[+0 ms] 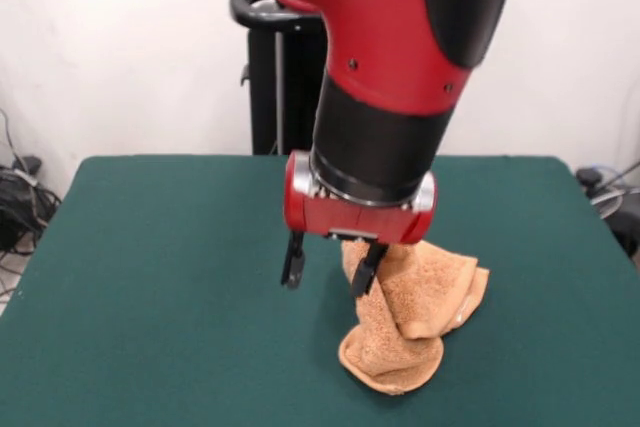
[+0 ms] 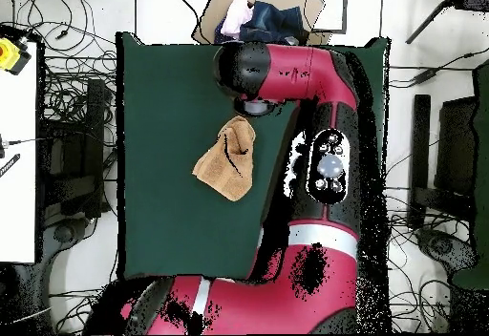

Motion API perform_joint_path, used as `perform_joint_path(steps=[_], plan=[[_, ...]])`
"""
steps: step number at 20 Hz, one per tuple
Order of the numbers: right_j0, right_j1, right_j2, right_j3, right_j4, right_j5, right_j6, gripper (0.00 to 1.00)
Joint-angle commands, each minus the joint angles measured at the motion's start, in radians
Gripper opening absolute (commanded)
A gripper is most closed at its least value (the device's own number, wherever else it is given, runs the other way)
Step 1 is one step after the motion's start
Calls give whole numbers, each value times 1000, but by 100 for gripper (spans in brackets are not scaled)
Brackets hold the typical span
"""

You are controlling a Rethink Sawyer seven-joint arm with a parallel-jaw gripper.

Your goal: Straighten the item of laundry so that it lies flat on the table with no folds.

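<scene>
The item of laundry (image 1: 415, 317) is an orange-tan terry towel, bunched and folded over itself on the green table (image 1: 150, 277), right of centre and towards the front edge. My gripper (image 1: 330, 267) hangs open just above the cloth, at the towel's upper left end. One finger (image 1: 367, 269) overlaps the towel's edge, the other stands over bare table, and nothing sits between them. In the overhead view the towel (image 2: 227, 160) lies crumpled just below the arm's head (image 2: 244, 70), which hides the gripper.
A cardboard box (image 2: 263, 12) holding other cloths sits past the table's top edge in the overhead view. Cables and dark stands surround the table (image 2: 162, 218). A white bench (image 2: 19, 160) stands at the left. The arm's body covers the table's right part.
</scene>
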Motion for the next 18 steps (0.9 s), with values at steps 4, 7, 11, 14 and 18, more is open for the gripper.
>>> perform_joint_path(steps=[4, 7, 11, 14, 18], plan=[[-6, 14, 34, 108, -8, -86, 121, 100], [-21, -3, 47, 147, 4, -119, 110, 100], [-37, -17, 64, 182, 19, -163, 109, 100], [-44, -33, 71, 205, 34, -176, 115, 100], [-58, -49, 93, 228, 82, -225, 155, 100]])
